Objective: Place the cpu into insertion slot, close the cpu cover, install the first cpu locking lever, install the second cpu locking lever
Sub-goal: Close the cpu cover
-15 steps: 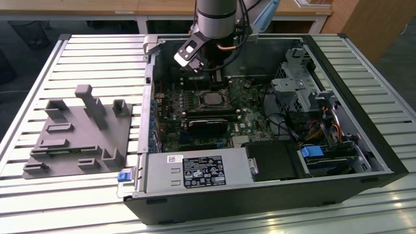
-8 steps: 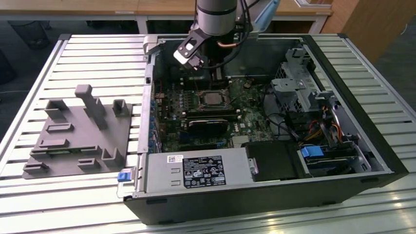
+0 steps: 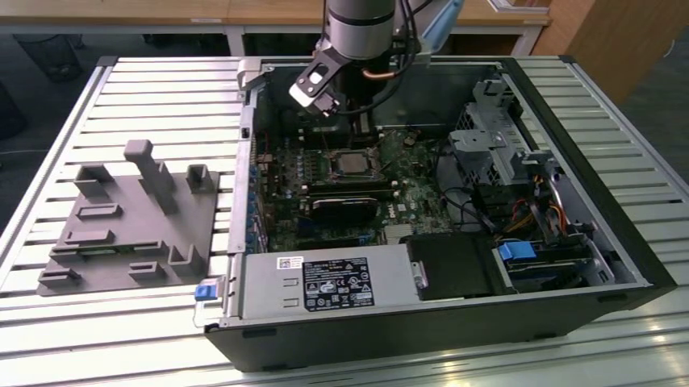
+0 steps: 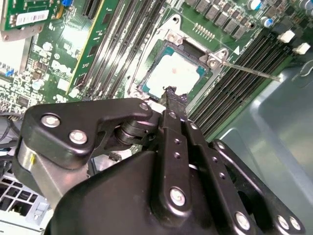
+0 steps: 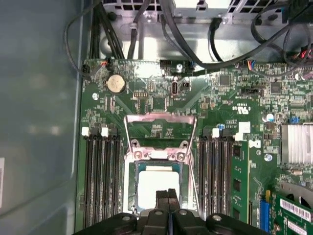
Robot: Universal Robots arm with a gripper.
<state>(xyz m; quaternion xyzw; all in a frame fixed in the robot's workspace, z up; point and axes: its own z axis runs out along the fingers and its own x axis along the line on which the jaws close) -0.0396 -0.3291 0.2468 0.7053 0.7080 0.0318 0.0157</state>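
Note:
The cpu (image 5: 156,188) lies in the insertion slot (image 5: 131,188) on the green board, its bright metal top (image 4: 175,73) and greenish edge uncovered. The cpu cover (image 5: 160,117) looks raised on its hinge at the slot's far side, with the board showing through its cut-out. A thin locking lever (image 4: 249,70) sticks out from the hinge bracket over the memory slots. My gripper (image 5: 167,195) is shut with nothing between its fingers. Its tip (image 4: 171,95) hangs just above the near edge of the slot. In the exterior view the gripper (image 3: 359,121) reaches into the open case above the cpu (image 3: 350,164).
Long black memory slots (image 5: 100,176) flank the socket on both sides. A black fan-cooled card (image 3: 344,205), a power supply (image 3: 323,282), a drive cage (image 3: 490,129) and loose cables (image 5: 146,29) crowd the case. A grey fixture (image 3: 129,218) sits on the slatted table at the exterior view's left.

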